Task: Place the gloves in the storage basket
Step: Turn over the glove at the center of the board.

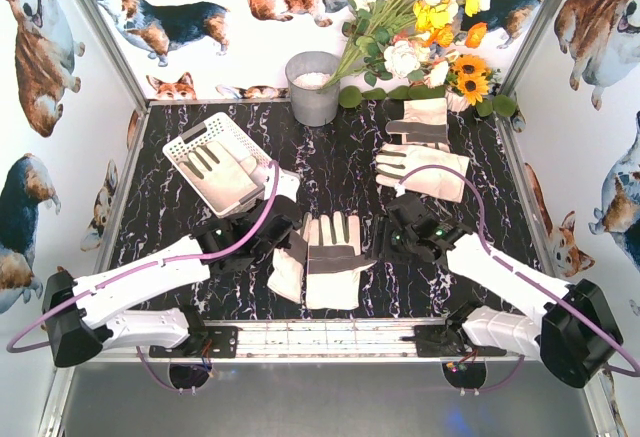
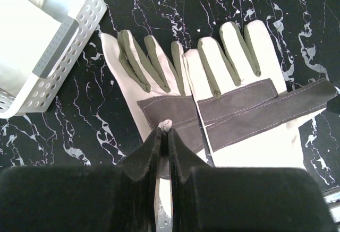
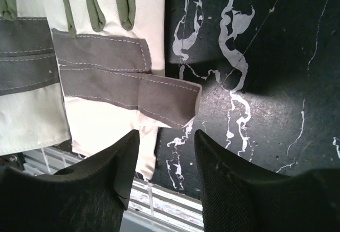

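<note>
The white lattice storage basket [image 1: 188,138] stands at the back left with one glove [image 1: 225,169] lying in it. Two gloves lie side by side, grey palms up, at the table's near middle: one on the left [image 2: 139,70] and one on the right [image 2: 245,104]. My left gripper [image 2: 165,132] is shut on a pinch of the left glove's fabric near its palm patch. My right gripper [image 3: 167,142] is open and empty, low over the table just right of the right glove's thumb [image 3: 164,99]. Two more gloves [image 1: 425,169] lie at the back right.
A grey metal bucket [image 1: 313,87] stands at the back centre, with a spray of artificial flowers [image 1: 420,27] to its right. A metal rail [image 1: 330,337] runs along the near edge. Corgi-print walls close in the table on three sides.
</note>
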